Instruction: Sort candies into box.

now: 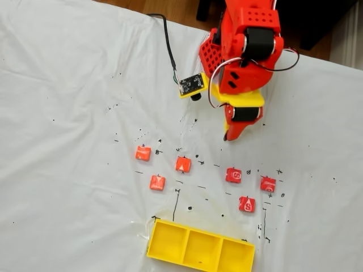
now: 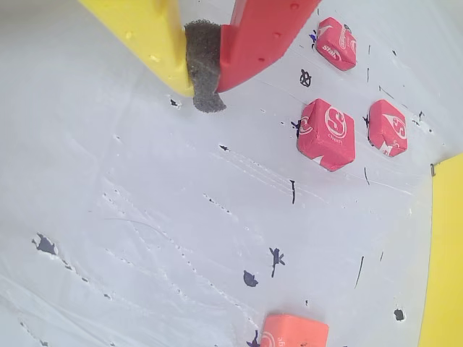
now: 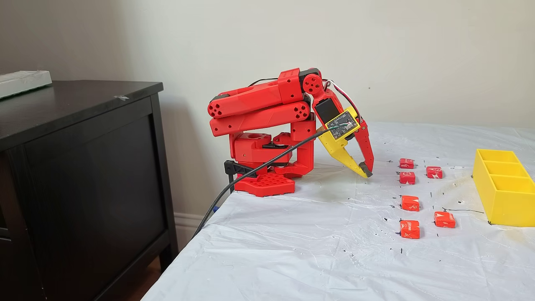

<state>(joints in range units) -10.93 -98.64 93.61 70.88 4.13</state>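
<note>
We see a bright red plastic arm [image 3: 259, 108] with round holes in its links, a perforated base, black servos and a black cable. Its gripper [image 3: 367, 172] pairs one yellow finger with one red (grey padding between the tips).

Bright, even daylight, soft shadows.
All three pictures are sharp; the white table cover [image 3: 334, 234] shows mild sheen, and the close wrist view blurs slightly at its top edge.

Cut-off and unreadable parts

In the wrist view, the box [image 2: 443, 260] shows as a strip at the right edge, one candy [image 2: 293, 332] is cropped below, and the wrapper markings [image 2: 335, 124] are only partly readable.
</note>
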